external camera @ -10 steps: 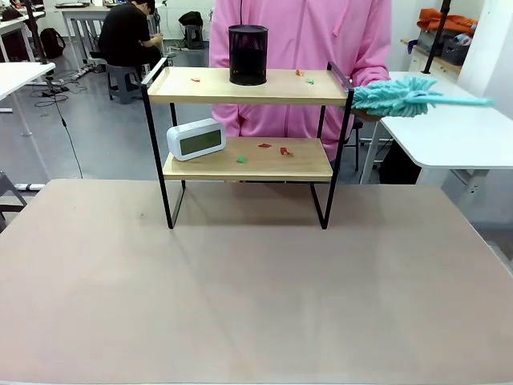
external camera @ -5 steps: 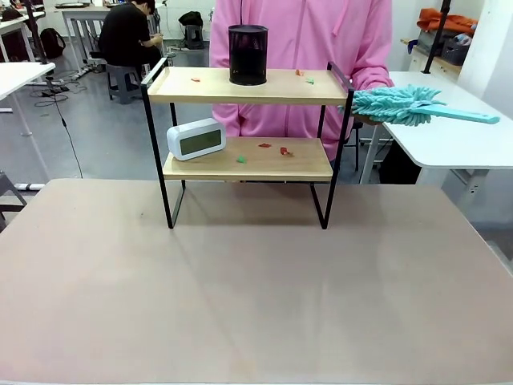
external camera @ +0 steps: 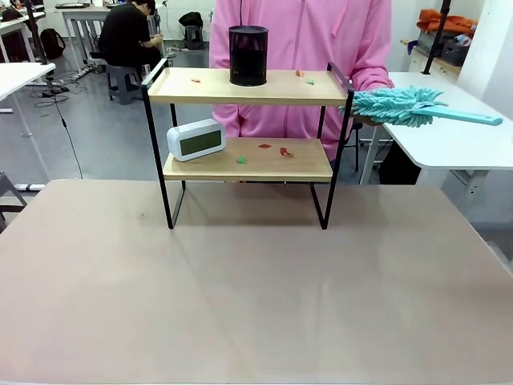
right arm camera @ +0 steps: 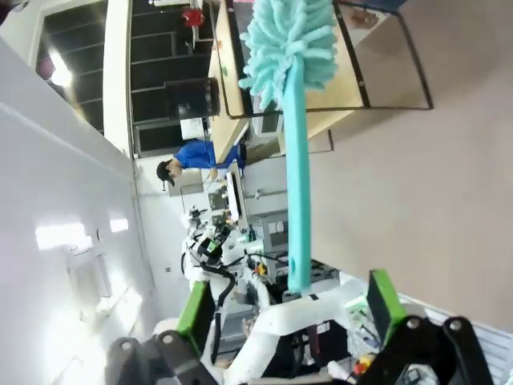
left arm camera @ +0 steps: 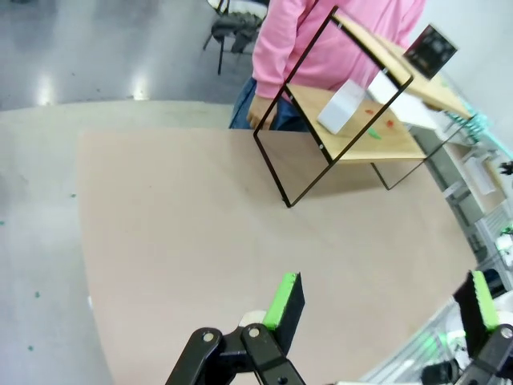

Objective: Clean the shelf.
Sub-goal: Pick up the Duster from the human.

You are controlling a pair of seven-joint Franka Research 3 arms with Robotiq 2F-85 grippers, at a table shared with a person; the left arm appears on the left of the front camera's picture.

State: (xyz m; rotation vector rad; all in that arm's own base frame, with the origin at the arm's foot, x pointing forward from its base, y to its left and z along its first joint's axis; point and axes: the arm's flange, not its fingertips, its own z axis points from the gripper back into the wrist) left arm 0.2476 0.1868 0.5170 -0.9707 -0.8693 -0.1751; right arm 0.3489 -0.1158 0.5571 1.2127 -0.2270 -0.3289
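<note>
– What's on your left?
– Your left gripper point(left arm camera: 383, 303) hangs over the table point(external camera: 240, 305), jaws spread wide with nothing between them.
– And the shelf?
– The shelf point(external camera: 240, 87) stands at the table's far edge, in front of the person point(external camera: 300, 32). A white clock point(external camera: 195, 139) sits on the lower board and a black mesh cup point(external camera: 248, 54) on top. Red and green scraps point(external camera: 264, 146) lie on both boards.
– To your right?
– A teal duster point(external camera: 393, 104) is just beside the shelf's right end. Your right gripper point(right arm camera: 287, 305) is spread wide, and the handle's end lies ahead of its pads point(right arm camera: 195, 309), touching neither.

The beige table point(external camera: 256, 305) bears the two-tier shelf point(external camera: 216, 87).
</note>
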